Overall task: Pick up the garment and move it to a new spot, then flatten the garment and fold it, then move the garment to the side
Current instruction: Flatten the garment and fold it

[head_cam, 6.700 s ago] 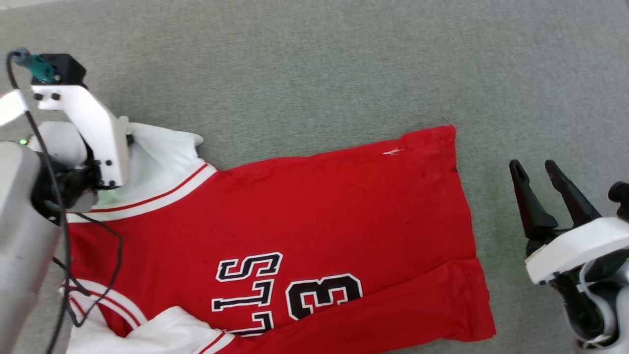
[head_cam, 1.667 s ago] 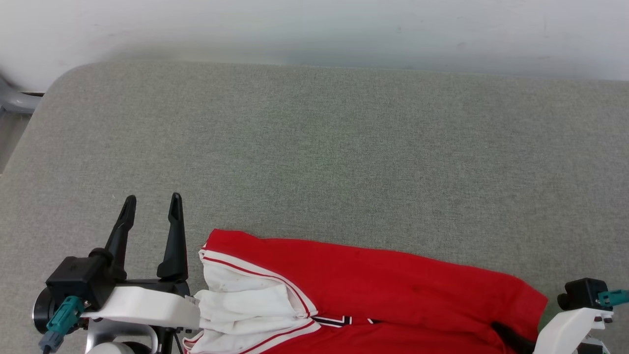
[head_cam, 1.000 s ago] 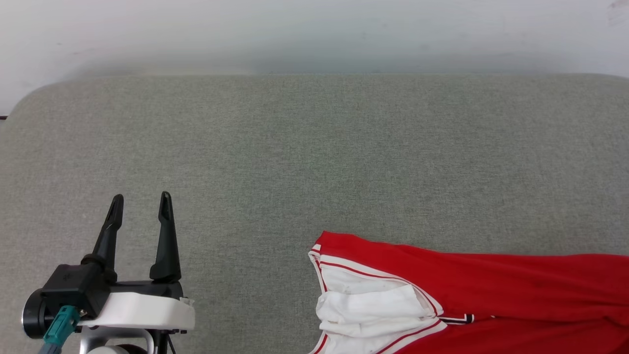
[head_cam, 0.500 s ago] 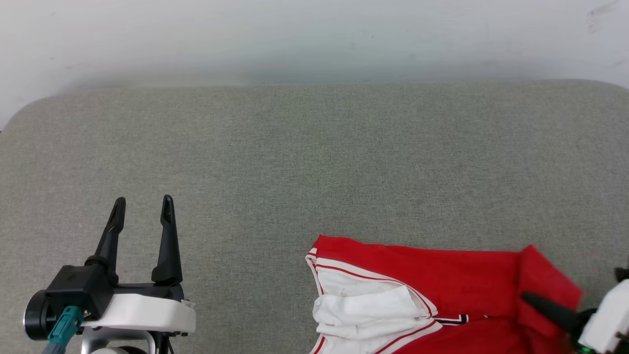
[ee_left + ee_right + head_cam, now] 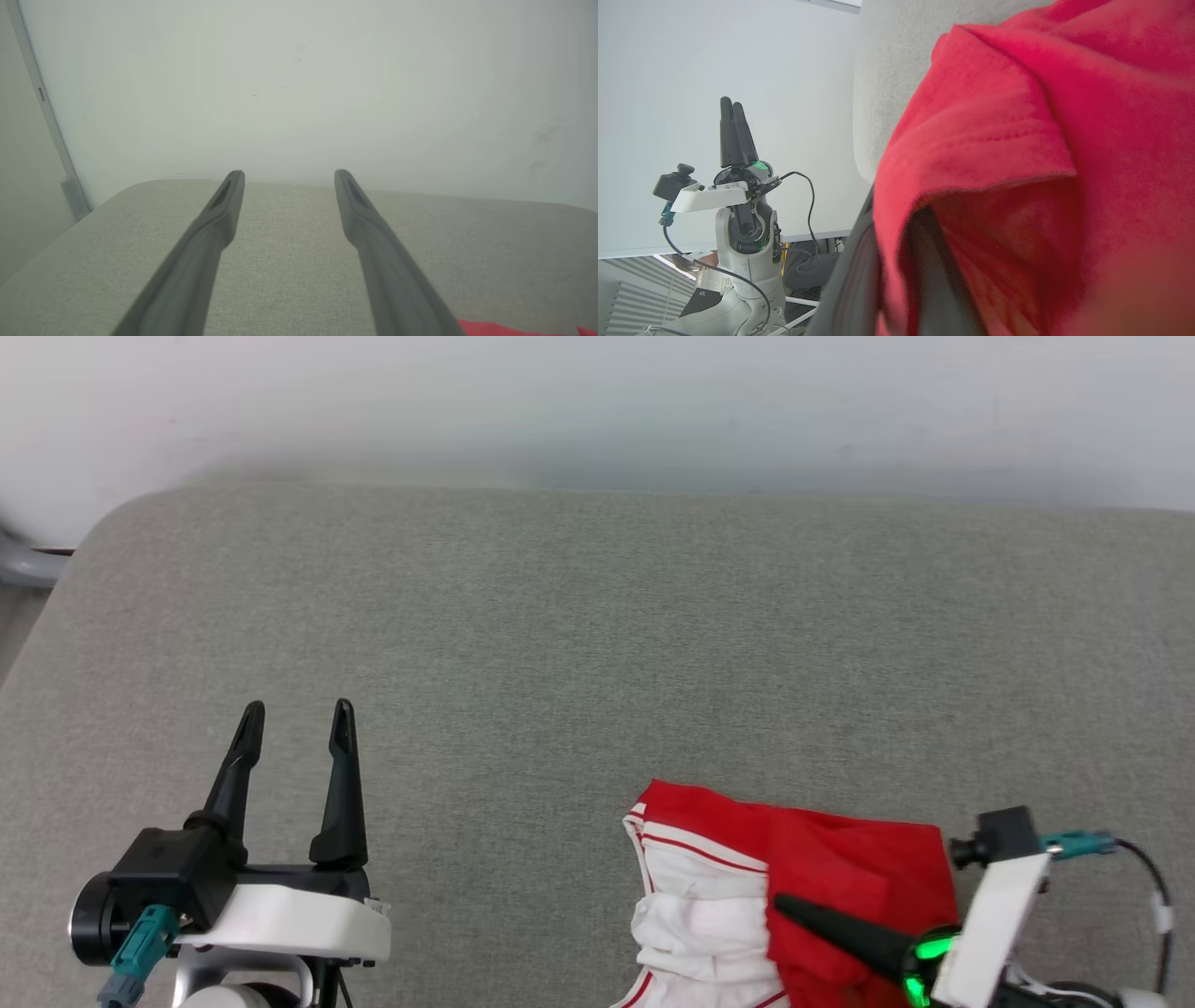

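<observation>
The garment (image 5: 850, 882), a red jersey with a white sleeve (image 5: 695, 919) and striped trim, lies bunched at the lower right of the head view. Its red end is folded over to the left. My right gripper (image 5: 794, 910) points left across it, shut on the red cloth. In the right wrist view the red cloth (image 5: 1017, 140) drapes over the dark fingers (image 5: 854, 284). My left gripper (image 5: 297, 709) stands open and empty at the lower left, well apart from the garment. Between its spread fingers (image 5: 219, 219) is bare cushion, with a red sliver of garment (image 5: 495, 329) at the bottom right.
The garment rests on a grey fabric pad (image 5: 597, 644) with a rounded far-left corner (image 5: 103, 523). A white wall (image 5: 597, 401) runs behind it. My left gripper (image 5: 734, 121) also shows upright in the right wrist view, in front of the wall.
My right gripper has carried the garment's red end leftward over the rest, so the shirt is now about half as long. The head camera has shifted. The left gripper has opened.
</observation>
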